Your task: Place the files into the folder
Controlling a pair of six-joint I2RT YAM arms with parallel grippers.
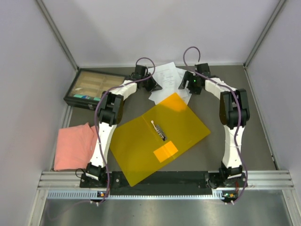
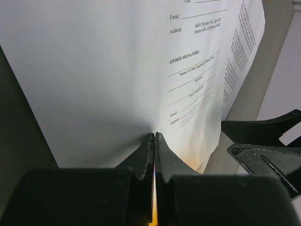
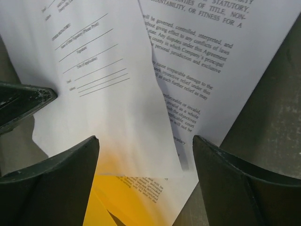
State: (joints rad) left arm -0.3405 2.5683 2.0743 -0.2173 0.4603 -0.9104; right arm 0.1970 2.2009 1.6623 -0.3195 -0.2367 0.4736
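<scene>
The yellow folder (image 1: pixel 160 136) lies open in the middle of the table, its metal clip (image 1: pixel 160 129) and orange pocket (image 1: pixel 165 151) showing. The files (image 1: pixel 167 75) are white printed sheets at its far edge, partly under the folder's corner. My left gripper (image 1: pixel 151 85) is shut and rests on the top sheet (image 2: pixel 117 70), fingertips pinched together (image 2: pixel 155 137). My right gripper (image 1: pixel 186 85) is open just above the sheets (image 3: pixel 146 141), with the top sheet (image 3: pixel 108 94), a lower sheet (image 3: pixel 211 56) and the folder corner (image 3: pixel 113 202) between its fingers.
A black compartment box (image 1: pixel 91 89) stands at the back left. A pink cloth (image 1: pixel 74 146) lies at the left front. Grey walls enclose the table on three sides. The two grippers are close together; the left finger (image 3: pixel 19 101) shows in the right wrist view.
</scene>
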